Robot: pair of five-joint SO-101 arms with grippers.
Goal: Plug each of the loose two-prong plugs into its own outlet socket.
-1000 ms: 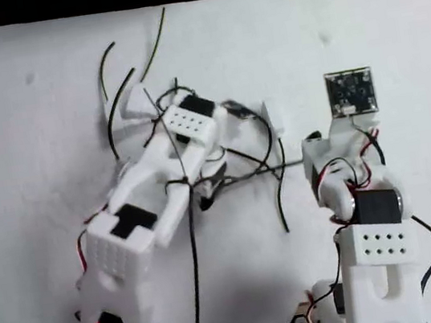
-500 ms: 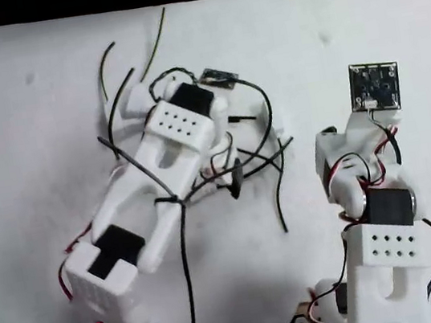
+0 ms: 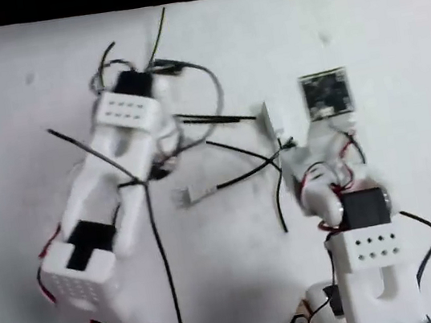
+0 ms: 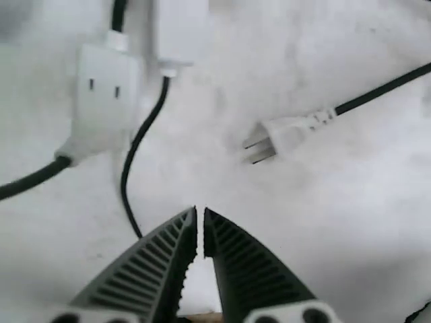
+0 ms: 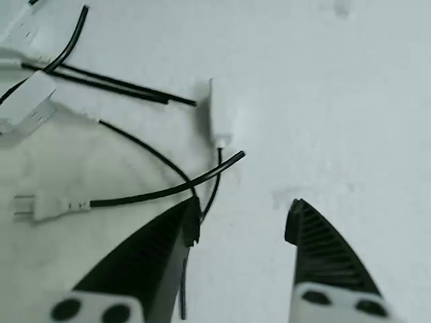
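Pressing almost together, the fingers (image 4: 168,259) of the left gripper (image 4: 200,219) are seen with only a sliver of gap at the tips, and nothing is held between them. Just beyond the tips, a white two-prong plug (image 4: 279,134) is laid flat on the white table (image 4: 350,222), its prongs bare and its black cord (image 4: 384,87) led away from it. Farther off, well apart from the plug, a white outlet socket (image 4: 101,91) with two slots is seen, and a black cable (image 4: 30,182) is attached to its end. A white cord-end block (image 4: 178,27) is set just beside the socket.

The fingers (image 5: 313,245) of the right gripper (image 5: 242,222) are spread wide, and nothing is gripped. A black cord crosses just ahead of one finger. Beyond it, a second white cord-end block (image 5: 219,114) is seen lying on the table.

In the high view, the plug is found near the centre of the frame, at (image 3: 192,195). It is flanked by the left arm (image 3: 112,177) toward the upper left and the right arm (image 3: 366,244) at the lower right. Loose black cords are scattered across the middle of the table between the two arms.
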